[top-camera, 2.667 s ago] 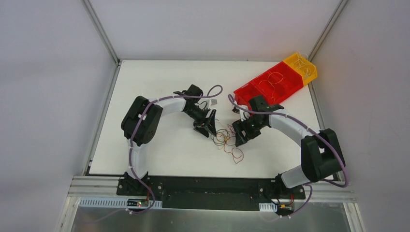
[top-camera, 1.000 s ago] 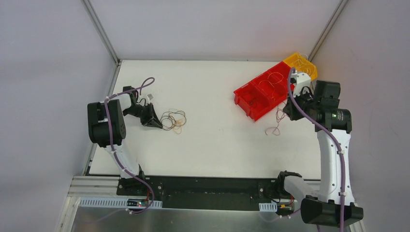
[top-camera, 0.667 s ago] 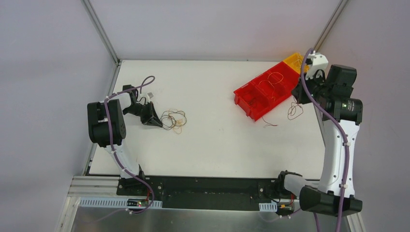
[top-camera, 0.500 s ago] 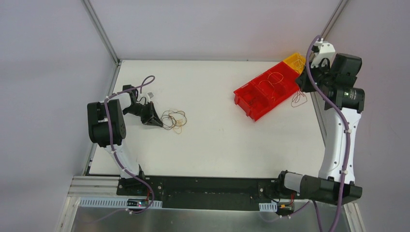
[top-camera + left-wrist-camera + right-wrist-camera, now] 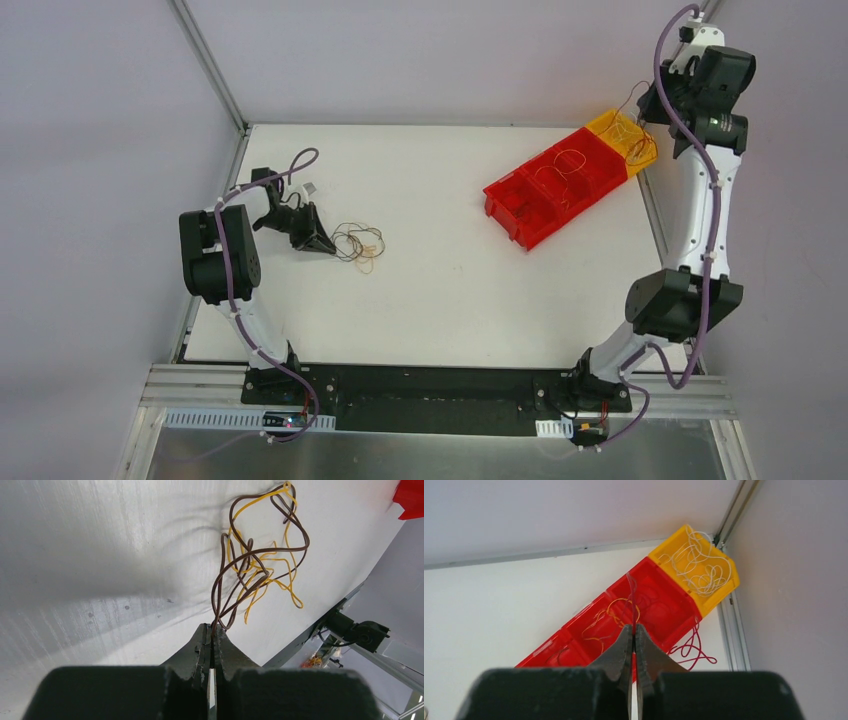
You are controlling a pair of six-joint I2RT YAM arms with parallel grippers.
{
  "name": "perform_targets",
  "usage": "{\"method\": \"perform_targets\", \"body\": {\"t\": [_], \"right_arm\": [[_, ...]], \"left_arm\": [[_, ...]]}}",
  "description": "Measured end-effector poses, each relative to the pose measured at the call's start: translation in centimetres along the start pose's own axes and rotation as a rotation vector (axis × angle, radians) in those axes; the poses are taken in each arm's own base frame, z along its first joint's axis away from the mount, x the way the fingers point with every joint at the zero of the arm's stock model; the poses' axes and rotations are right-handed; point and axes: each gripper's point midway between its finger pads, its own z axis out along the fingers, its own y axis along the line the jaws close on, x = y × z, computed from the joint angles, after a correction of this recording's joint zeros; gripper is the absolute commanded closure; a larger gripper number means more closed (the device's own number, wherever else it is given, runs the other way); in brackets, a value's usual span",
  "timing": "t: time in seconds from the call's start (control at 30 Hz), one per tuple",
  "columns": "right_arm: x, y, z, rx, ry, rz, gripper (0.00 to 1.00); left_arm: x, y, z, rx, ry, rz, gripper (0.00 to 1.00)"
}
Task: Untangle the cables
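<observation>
My right gripper [image 5: 633, 635], its tips hidden from above, pinches a blurred red cable [image 5: 694, 649] hanging near the red bins [image 5: 659, 611], while my left gripper [image 5: 210, 641] pinches the brown-and-yellow tangle [image 5: 260, 555] on the table [image 5: 100, 540].

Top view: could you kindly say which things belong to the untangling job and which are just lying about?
Job: brown-yellow tangle, pinched by left gripper; red wire, pinched by right gripper; bins holding wires.
Lying about: purple arm cables.

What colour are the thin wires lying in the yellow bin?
White: curly thin wires in the yellow plastic bin, clearest in the right wrist view.
</observation>
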Motion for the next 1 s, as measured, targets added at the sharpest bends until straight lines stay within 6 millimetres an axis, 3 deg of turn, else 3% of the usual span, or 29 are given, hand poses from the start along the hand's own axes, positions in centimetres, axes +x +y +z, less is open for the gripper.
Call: {"method": "perform_targets", "body": {"t": [0.43, 0.6, 0.8, 1.0], "right_arm": [[2.0, -5.1, 9.1, 0.158, 0.025, 0.007, 1.00], [3.2, -6.8, 12.1, 0.217, 0.037, 0.010, 1.00], [4.7, -7.0, 14.2, 0.221, 0.063, 0.011, 1.00], [6.9, -5.4, 16.7, 0.197, 0.101, -0.002, 1.00]], "left_arm": [[-3.1, 0.2, 0.4, -0.004, -0.020, 0.008, 1.00], [-3.3, 0.4, 0.7, -0.004, -0.014, -0.001, 1.00], [-3.0, 0.8, 1.1, -0.006, 0.002, -0.016, 1.00], [-3.0, 0.8, 1.1, -0.006, 0.007, -0.020, 1.00]]}}
